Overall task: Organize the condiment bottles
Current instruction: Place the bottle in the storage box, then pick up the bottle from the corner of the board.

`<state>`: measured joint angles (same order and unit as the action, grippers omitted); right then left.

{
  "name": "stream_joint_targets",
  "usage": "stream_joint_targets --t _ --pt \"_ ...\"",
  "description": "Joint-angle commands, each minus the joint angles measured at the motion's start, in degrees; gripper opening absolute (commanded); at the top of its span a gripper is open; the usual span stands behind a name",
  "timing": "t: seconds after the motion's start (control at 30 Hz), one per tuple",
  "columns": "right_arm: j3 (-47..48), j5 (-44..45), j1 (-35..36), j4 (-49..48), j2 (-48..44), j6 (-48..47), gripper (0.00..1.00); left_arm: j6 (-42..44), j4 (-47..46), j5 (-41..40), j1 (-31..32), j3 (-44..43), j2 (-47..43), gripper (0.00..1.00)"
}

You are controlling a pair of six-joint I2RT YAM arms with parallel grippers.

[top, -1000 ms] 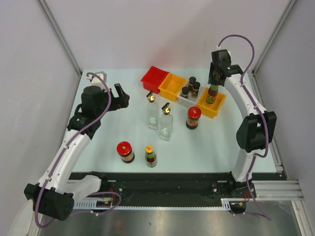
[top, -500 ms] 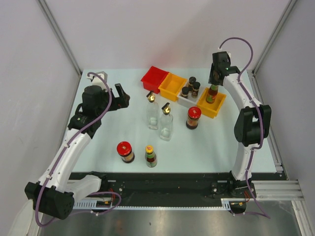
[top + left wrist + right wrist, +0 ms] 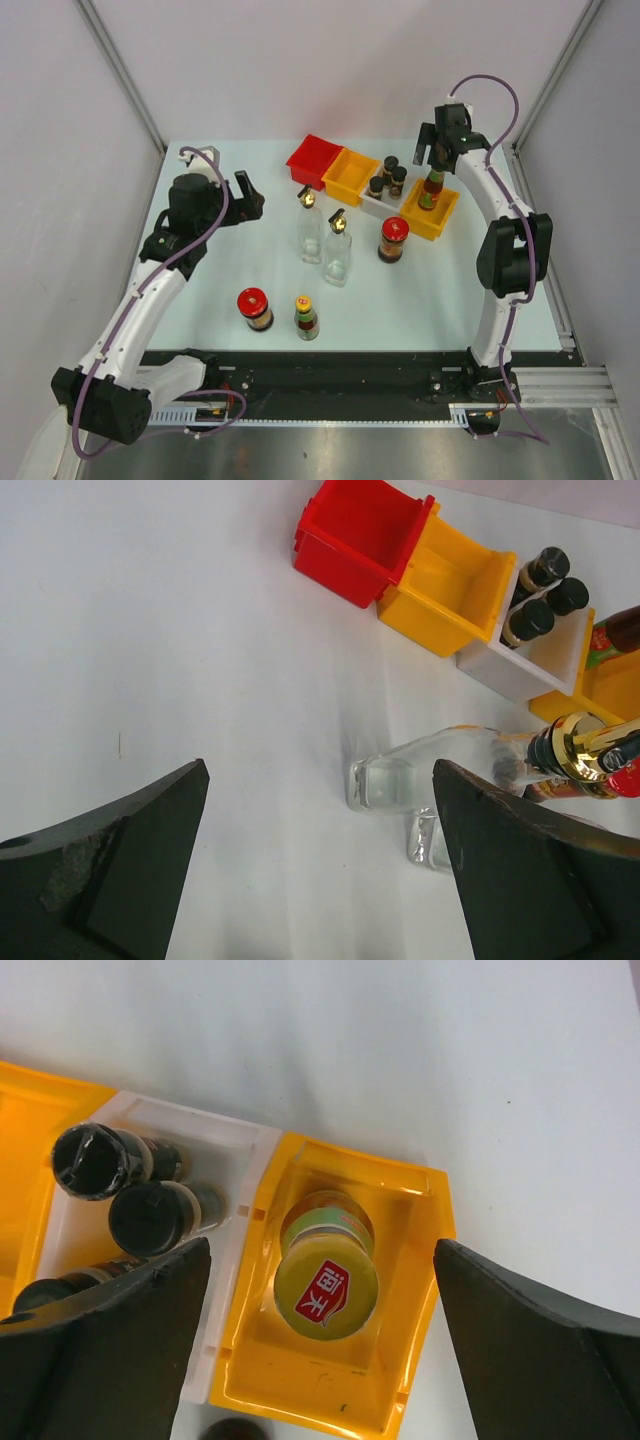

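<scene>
My right gripper (image 3: pixel 440 150) (image 3: pixel 322 1242) hangs open over the right-hand orange bin (image 3: pixel 445 215) (image 3: pixel 420 1360). A yellow-capped sauce bottle (image 3: pixel 431 190) (image 3: pixel 327 1285) stands upright in that bin, and neither finger touches it. Three black-capped shakers (image 3: pixel 388 177) (image 3: pixel 150 1218) stand in the white bin (image 3: pixel 383 202) (image 3: pixel 235 1135). Two clear glass bottles (image 3: pixel 309 225) (image 3: pixel 338 250) (image 3: pixel 440 765) with gold spouts stand mid-table, with my open, empty left gripper (image 3: pixel 245 195) (image 3: pixel 321 765) to their left. On the table stand a red-lidded jar (image 3: pixel 394 238), another (image 3: pixel 255 308) and a second sauce bottle (image 3: pixel 306 317).
A red bin (image 3: pixel 316 160) (image 3: pixel 360 535) and a second orange bin (image 3: pixel 349 175) (image 3: pixel 450 580) sit in the row at the back, left of the white bin. Grey walls close in the table on the left, back and right.
My right gripper has opened and let go of the sauce bottle, which now stands in the orange bin. The left arm has barely moved.
</scene>
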<state>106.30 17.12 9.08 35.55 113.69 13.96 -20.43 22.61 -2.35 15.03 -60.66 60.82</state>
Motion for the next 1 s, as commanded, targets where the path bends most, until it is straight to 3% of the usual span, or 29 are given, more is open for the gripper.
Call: stream_joint_targets --t 0.0,0.4,0.63,0.97 --pt "-0.3 -0.9 -0.3 -2.5 -4.3 -0.2 1.00 1.3 0.3 -0.2 -0.3 -1.4 0.3 1.00" --pt "-10.9 -2.1 5.3 1.7 -23.9 -1.3 1.00 1.0 0.7 0.9 -0.3 -1.6 -1.6 1.00" --pt "-20.3 1.4 18.4 9.1 -37.6 0.7 0.99 0.2 1.0 1.8 -0.3 -0.2 -3.9 1.00" --pt "-24.8 2.4 39.5 16.8 -49.0 4.4 0.98 0.3 2.0 3.3 -0.3 1.9 -6.7 0.99"
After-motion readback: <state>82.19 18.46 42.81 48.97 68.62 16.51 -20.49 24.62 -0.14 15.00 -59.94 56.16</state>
